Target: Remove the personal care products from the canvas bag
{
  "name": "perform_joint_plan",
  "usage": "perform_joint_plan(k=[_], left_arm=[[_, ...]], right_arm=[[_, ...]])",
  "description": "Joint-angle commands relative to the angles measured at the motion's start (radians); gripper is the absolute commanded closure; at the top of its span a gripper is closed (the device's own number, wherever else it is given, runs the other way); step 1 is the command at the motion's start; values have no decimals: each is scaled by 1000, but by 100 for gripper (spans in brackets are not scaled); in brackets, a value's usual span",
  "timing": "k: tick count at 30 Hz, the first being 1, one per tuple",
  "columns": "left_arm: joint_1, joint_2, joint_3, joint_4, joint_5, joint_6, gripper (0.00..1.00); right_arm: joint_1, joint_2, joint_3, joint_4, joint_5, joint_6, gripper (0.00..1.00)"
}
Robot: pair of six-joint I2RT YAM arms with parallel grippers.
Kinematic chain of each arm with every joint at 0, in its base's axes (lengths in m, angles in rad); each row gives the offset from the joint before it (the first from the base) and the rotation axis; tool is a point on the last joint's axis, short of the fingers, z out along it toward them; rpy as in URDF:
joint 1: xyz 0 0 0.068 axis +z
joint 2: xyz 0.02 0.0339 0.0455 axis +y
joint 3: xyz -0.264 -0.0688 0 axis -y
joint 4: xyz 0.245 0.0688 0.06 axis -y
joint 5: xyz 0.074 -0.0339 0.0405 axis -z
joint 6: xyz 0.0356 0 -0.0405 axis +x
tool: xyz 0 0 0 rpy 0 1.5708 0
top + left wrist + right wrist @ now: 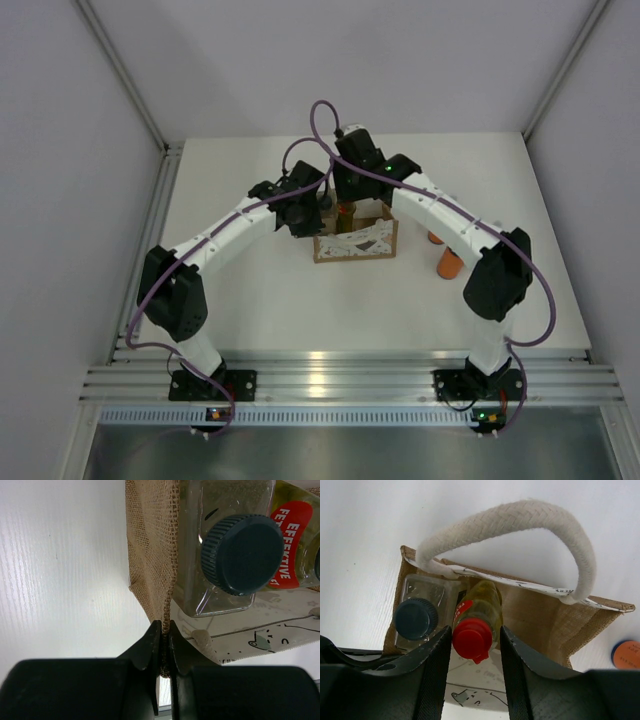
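Observation:
The canvas bag [355, 242] stands mid-table, tan weave [152, 555] with a white patterned front and a cream rope handle [520, 520]. My left gripper [166, 645] is shut on the bag's left side edge. Inside the bag stand a clear bottle with a dark cap [416, 618] [242, 552] and a yellow-green bottle with a red cap [472, 639] [295, 540]. My right gripper [476, 630] reaches into the bag's mouth, open, one finger on each side of the red cap. Its left finger touches the cap, while a small gap shows on the right.
Two orange bottles [450, 265] [436, 238] lie on the table right of the bag, under my right arm. The blue-rimmed end of one [626, 655] shows at the right edge of the right wrist view. White walls enclose the table.

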State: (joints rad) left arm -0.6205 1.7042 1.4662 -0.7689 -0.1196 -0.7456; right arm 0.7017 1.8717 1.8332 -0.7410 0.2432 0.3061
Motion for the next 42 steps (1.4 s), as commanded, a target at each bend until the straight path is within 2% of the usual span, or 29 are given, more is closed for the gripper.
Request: perform_joint_plan(k=[1,10,15,16,18,19,42], left_arm=[[-2,-26,20,-36,3,15,93],[7,-41,9,-35,0,20,93],[7,-43,13,-36,0,20,93],[7,-41,13,-36,1,20,93],[8,-40,13,-36,3,20,93],[8,-40,13,-36,1,20,93],[8,-32,13,-36,1,20,93]], right_arm=[[24,14,8,-9,25,-9,59],[24,23,-5,-8,33,-1,65],[24,15,-8,-9,33,-2,82],[24,12,-6,-9,30,-2,89],[24,3,0,-8,30,-1,93],[25,-2,6,-8,33,-1,100],[25,-147,152,-55,51,-22,100]])
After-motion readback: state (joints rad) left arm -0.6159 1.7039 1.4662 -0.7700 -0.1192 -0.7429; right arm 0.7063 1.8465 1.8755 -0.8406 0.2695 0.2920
